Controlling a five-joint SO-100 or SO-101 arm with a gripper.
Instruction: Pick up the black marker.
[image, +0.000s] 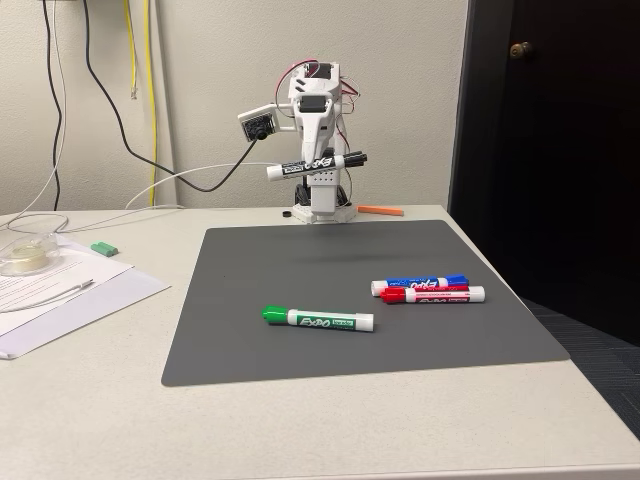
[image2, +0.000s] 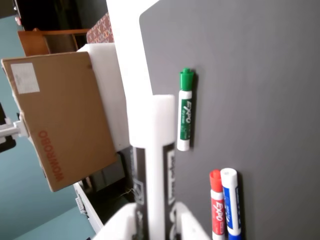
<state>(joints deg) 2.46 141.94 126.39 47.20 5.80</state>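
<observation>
The black marker (image: 291, 169) hangs level in the air at the back of the table, black cap to the right, well above the grey mat (image: 300, 280). My gripper (image: 320, 166) is shut on its middle. In the wrist view its white barrel with black print (image2: 151, 185) runs up from between my fingers (image2: 120, 226), with the gripper (image2: 155, 222) at the bottom edge.
On the mat lie a green marker (image: 318, 319) (image2: 185, 110), a blue marker (image: 420, 284) (image2: 231, 205) and a red marker (image: 433, 295) (image2: 216, 210). Papers (image: 60, 290) and a tape roll (image: 25, 255) sit at the left. An orange strip (image: 380, 210) lies beside the arm's base.
</observation>
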